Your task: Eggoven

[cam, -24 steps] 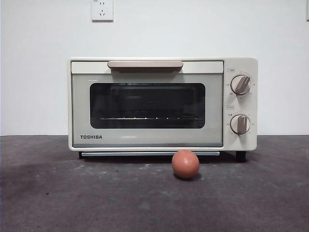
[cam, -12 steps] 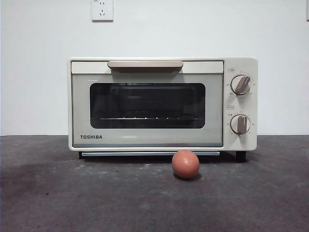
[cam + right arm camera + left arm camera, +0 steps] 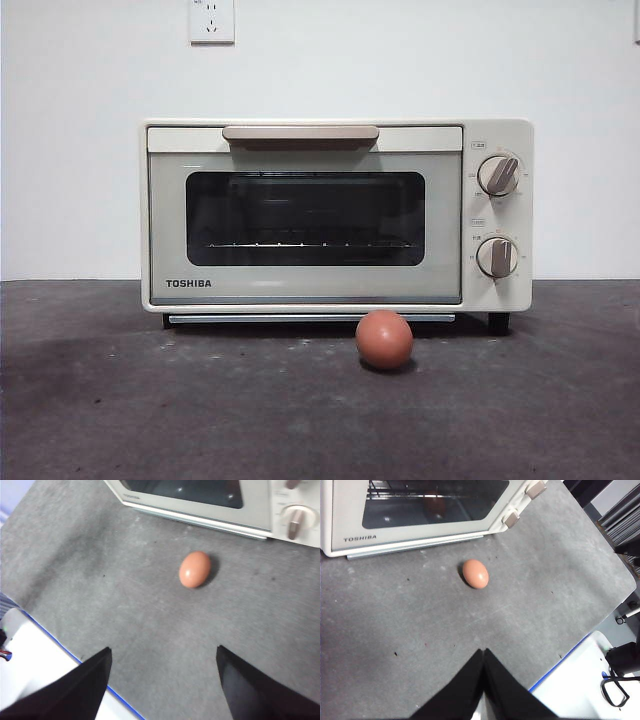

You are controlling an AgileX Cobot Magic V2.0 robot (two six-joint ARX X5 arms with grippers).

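Smooth glossy egg (image 3: 384,339), cream enamelled oven (image 3: 336,215) with dark glass window (image 3: 305,218), matt rough grey tabletop (image 3: 150,410)

Egg (image 3: 384,339) before oven (image 3: 336,215)

A dark grey, scuffed table (image 3: 120,400) fills the lower part of the front frame. On it, at centre, stands the cream toaster oven (image 3: 336,215) with its door closed; the orange-brown egg (image 3: 384,339) lies just before it, right of centre.
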